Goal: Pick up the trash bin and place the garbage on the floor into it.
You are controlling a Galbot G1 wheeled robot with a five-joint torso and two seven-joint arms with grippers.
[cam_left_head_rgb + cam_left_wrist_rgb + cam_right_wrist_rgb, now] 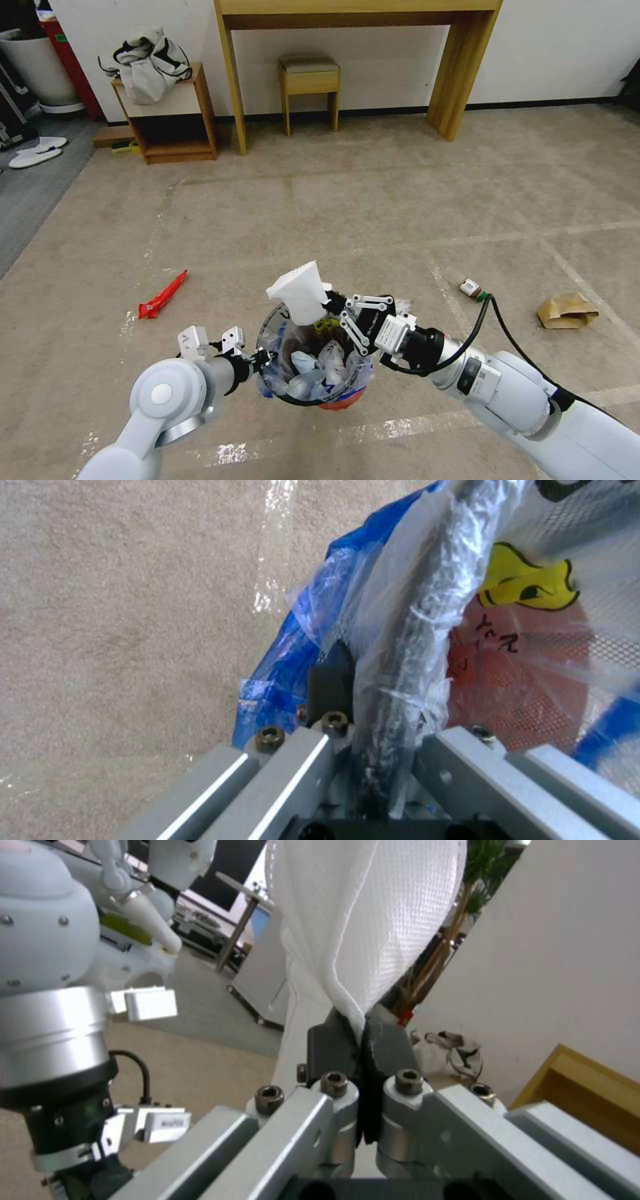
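The step in hand was the drop. The left claw [261, 361] was clamped on the rim of the trash bin [313, 373], holding it up off the floor [400, 213]; from the left wrist the fingers [331, 680] could be seen pinching the bag-wrapped rim between them. The bin already held a fair heap of clear plastic and crumpled litter.

The right claw [331, 305] hung over the far edge of the bin, clenched on a white slipper [300, 293] that stood up above the bin's mouth. From the right wrist the dark pads [333, 1045] were pressed tight together on a fold of the slipper's white mesh fabric.

To my eye the next move called for bringing the slipper a little more squarely over the opening before letting go, since it was broad and the bin was nearly full; it might perch on the heap or tip over the side.

More was left to do. A red wrapper [161, 296] lay on the floor well left of the bin, a brown paper bag [567, 310] well to its right, and a small bottle [471, 288] between the bin and that bag.
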